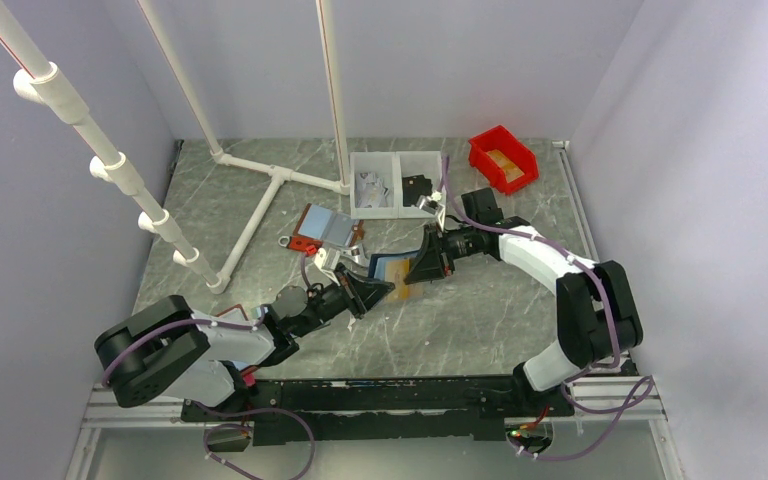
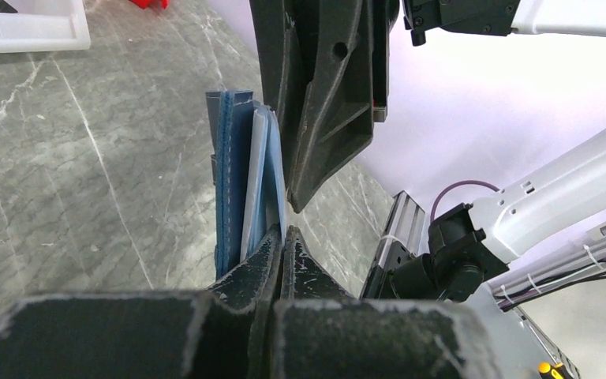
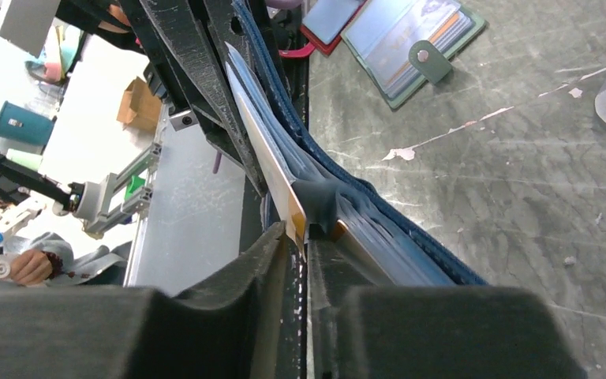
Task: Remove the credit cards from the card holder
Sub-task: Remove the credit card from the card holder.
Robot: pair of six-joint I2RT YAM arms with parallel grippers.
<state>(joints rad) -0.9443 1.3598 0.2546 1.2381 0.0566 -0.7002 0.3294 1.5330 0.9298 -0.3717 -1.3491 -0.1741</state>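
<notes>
Card holder (image 2: 233,174) is clamped at its edge by left pincer (image 2: 282,237). Tan card (image 3: 280,178), still partly inside, is pinched by right pincer (image 3: 300,241).

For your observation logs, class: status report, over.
Left end effector shut on navy card holder. Right end effector pinching tan card, partly out. Green-edged holder apart.
</notes>
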